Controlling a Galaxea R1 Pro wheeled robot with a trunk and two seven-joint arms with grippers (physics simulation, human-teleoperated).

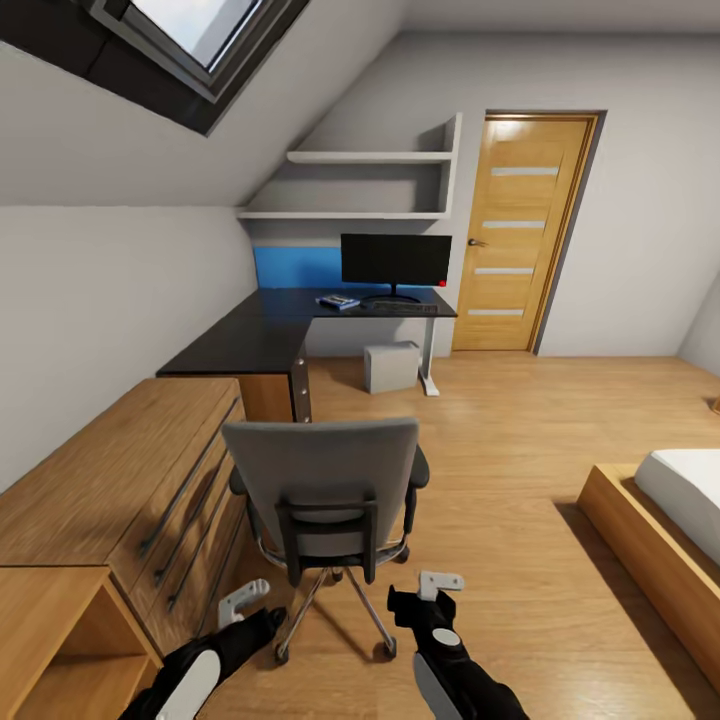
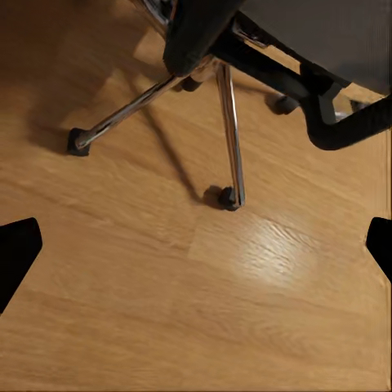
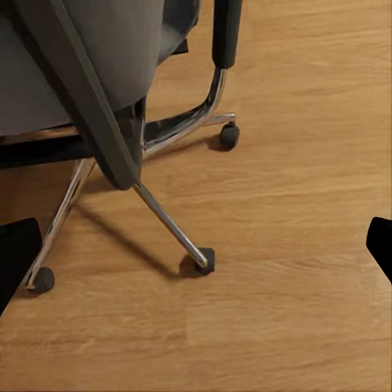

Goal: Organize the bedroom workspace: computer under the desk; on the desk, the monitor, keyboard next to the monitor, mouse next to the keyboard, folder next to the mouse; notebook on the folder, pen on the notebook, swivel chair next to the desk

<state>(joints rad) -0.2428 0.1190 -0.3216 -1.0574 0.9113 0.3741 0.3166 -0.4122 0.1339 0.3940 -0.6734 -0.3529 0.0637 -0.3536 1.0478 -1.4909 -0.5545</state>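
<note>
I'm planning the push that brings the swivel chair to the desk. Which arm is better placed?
Slightly the right: the right gripper sits nearer the swivel chair back's centre, just below its frame. The left gripper hangs off the chair's left edge, beside the wooden dresser. Both look open.

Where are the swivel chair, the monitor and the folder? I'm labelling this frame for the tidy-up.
swivel chair (image 1: 322,468): head view, on the grey backrest.
monitor (image 1: 396,259): head view, middle of the black screen.
folder (image 1: 338,301): head view, top face of the blue folder on the desk.
</note>
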